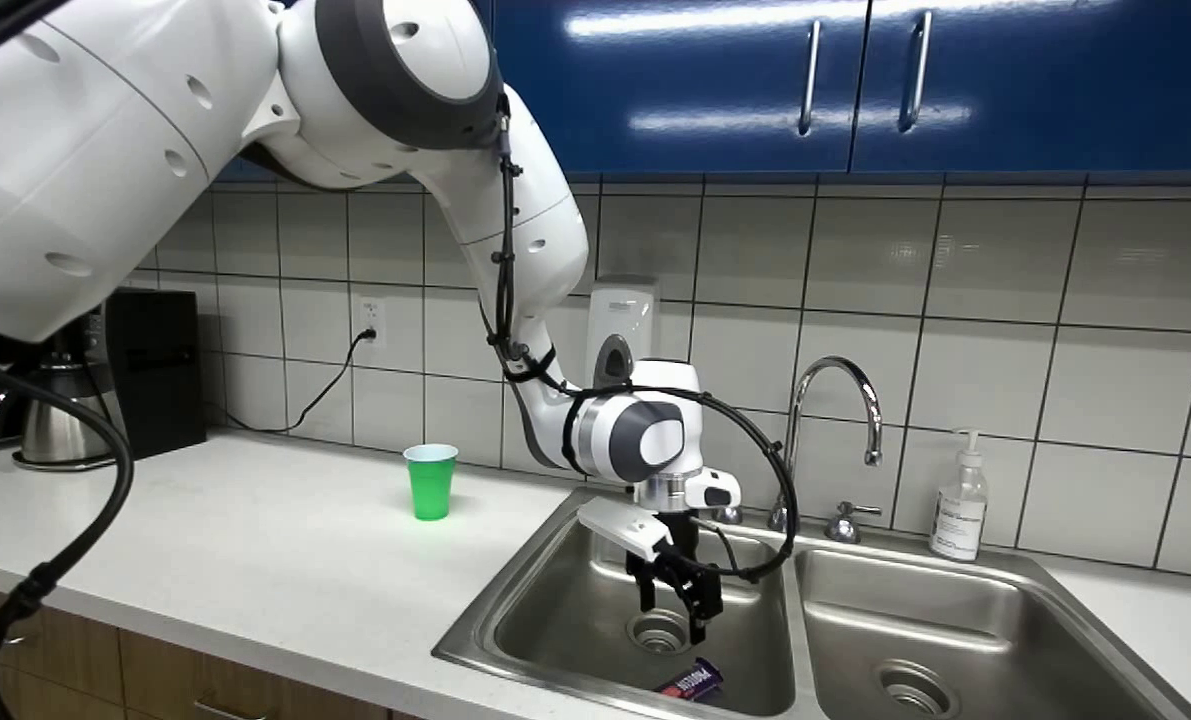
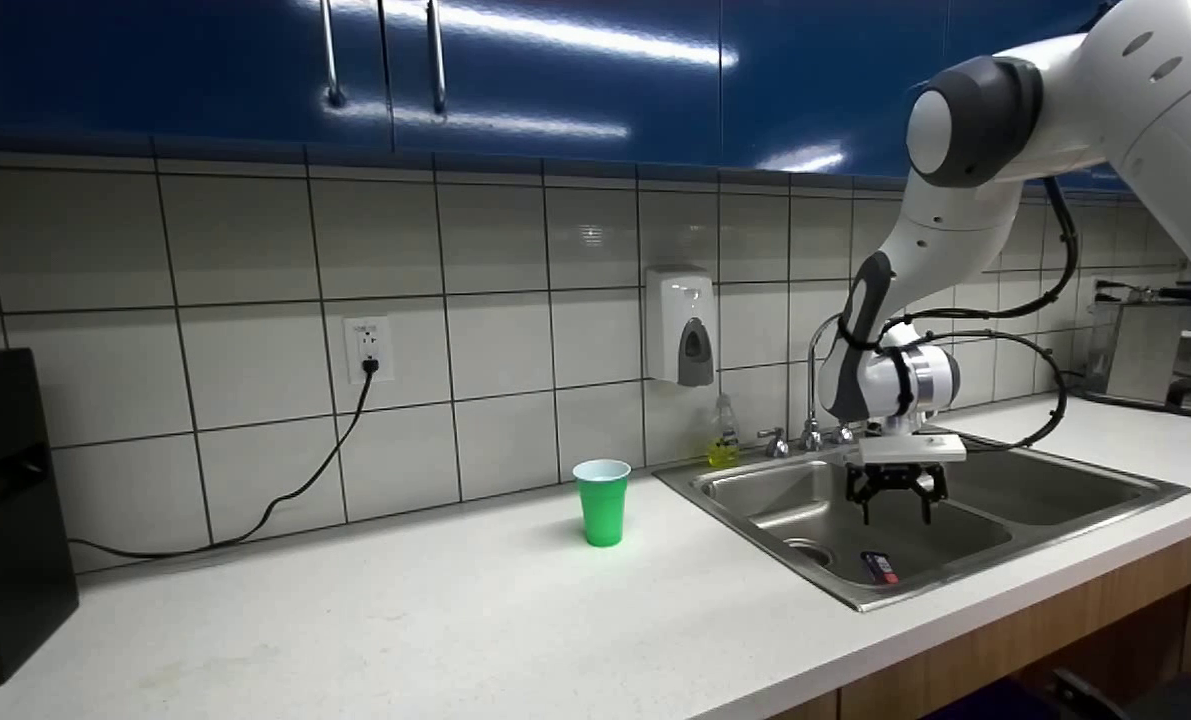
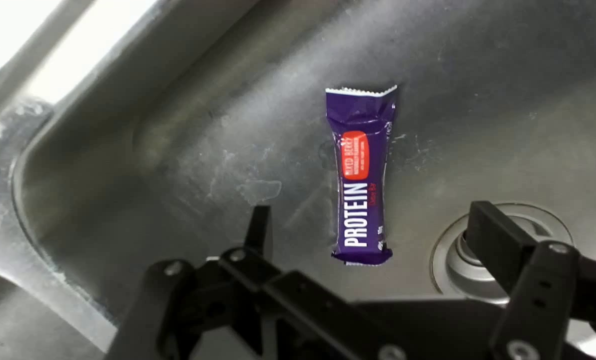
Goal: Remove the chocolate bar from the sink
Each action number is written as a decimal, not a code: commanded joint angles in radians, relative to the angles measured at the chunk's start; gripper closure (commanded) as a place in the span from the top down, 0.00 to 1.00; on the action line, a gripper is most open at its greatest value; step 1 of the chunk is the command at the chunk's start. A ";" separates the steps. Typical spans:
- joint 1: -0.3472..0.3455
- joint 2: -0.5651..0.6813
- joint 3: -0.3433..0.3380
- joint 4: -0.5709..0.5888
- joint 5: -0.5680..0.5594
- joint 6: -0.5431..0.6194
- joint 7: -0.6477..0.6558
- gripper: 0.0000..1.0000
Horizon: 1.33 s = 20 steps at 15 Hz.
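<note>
In an exterior view we find the bar (image 1: 693,680) on the floor of the sink (image 1: 470,640), in the basin nearer the cup (image 1: 432,485), with the front rim hiding one of its ends. The hand (image 2: 896,516) hangs over that same basin, its fingers (image 3: 498,245) spread wide apart.

In the wrist view we see bare steel along both long sides of the bar, and both fingers stand apart from it. One finger covers part of the drain (image 3: 460,277), which is near the bar; the other shows on the side of the basin's rounded corner, where the wall climbs to the rim. The cup stands upright on the white bench (image 1: 255,540), with a strip of bare top between it and the sink's edge.

On the bar's purple wrapper we read PROTEIN in big white capitals and, on a red patch, MIXED BERRY and NATURALLY FLAVOURED. The pump bottle (image 1: 958,515) on the back rim has a label, and the wall dispenser (image 2: 680,325) a faint mark, both too small for us to read.
</note>
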 commanded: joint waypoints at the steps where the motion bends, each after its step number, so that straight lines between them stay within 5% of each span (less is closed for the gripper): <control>1: -0.018 0.045 0.004 0.033 0.014 0.023 0.007 1.00; 10: -0.001 0.016 0.001 -0.005 0.006 0.023 0.007 1.00; 20: 0.006 0.142 -0.008 0.127 0.003 -0.020 0.038 1.00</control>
